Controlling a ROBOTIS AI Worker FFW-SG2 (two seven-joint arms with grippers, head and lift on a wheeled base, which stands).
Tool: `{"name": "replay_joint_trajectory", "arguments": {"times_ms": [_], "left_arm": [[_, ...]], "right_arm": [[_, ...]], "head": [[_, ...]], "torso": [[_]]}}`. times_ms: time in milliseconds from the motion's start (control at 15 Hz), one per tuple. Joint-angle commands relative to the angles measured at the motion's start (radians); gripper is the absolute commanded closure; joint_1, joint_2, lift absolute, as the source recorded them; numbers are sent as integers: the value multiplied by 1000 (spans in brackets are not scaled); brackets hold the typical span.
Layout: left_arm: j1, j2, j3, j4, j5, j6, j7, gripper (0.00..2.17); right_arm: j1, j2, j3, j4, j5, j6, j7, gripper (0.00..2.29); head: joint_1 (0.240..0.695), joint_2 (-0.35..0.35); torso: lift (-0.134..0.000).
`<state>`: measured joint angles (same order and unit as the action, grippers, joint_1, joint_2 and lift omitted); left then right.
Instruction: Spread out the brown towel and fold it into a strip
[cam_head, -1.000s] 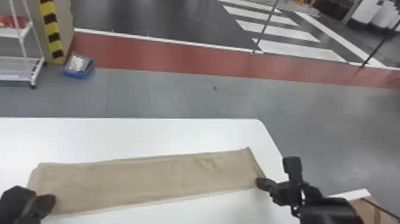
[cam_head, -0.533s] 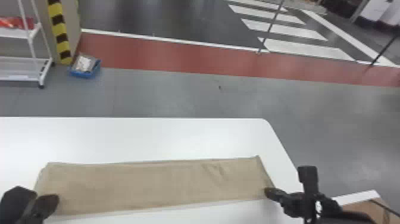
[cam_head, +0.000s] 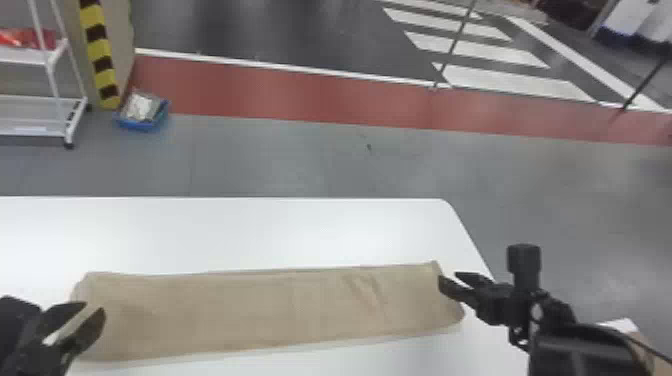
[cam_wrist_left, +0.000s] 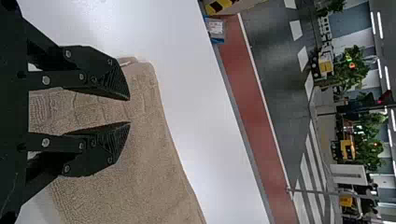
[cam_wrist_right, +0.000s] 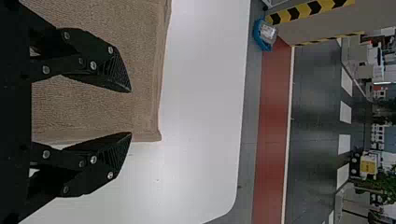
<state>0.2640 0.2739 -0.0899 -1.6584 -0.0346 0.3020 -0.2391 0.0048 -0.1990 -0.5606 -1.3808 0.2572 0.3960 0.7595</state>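
Grey floor (cam_head: 300, 160) spreads behind everything, w/ a dark stretch bearing white crossing stripes (cam_head: 475, 50) beyond it and a red band (cam_head: 280, 95) running between. White tabletop (cam_head: 250, 230) is next in size, rounded far R corner. White rack (cam_head: 35, 131) stands on the floor at far L, blk/yellow striped post (cam_head: 100, 55) just beside it. Brown towel (cam_head: 250, 310) is on the tabletop, laid flat as a long strip running L to R along the near part, R end close to the tabletop's R edge. A few creases toward its R end, the rest fairly smooth; a paler line runs along the near long edge. L tool (cam_head: 95, 307) is at the towel's L end, fingers apart, towel visible thru the gap in its wrist view; can't tell if it touches the cloth. R tool (cam_head: 448, 278) is at the R end, fingers also apart, nothing clamped; in its wrist view one finger is over the towel, the other by the towel's short edge, partly over tabletop. Smallest: blue bin (cam_head: 145, 122) on the floor nr the post, w/ a pale packet (cam_head: 140, 106) in it
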Motion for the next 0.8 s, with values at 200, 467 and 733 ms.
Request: {"name": "replay_joint_trajectory", "arguments": {"times_ms": [200, 467, 733], "left_arm": [[-58, -10, 87, -4, 73, 130, -51, 208], [-71, -12, 108, -6, 76, 164, -66, 208], [-88, -15, 96, -4, 74, 194, -69, 211]], "right_arm": [[-69, 0, -8, 2, 20, 94, 40, 87], [-77, -8, -27, -4, 17, 110, 49, 56], [-94, -20, -28, 2, 24, 113, 52, 83]], "head": [[695, -271], [695, -247], [695, -252]], "torso": [[0], [0], [0]]}}
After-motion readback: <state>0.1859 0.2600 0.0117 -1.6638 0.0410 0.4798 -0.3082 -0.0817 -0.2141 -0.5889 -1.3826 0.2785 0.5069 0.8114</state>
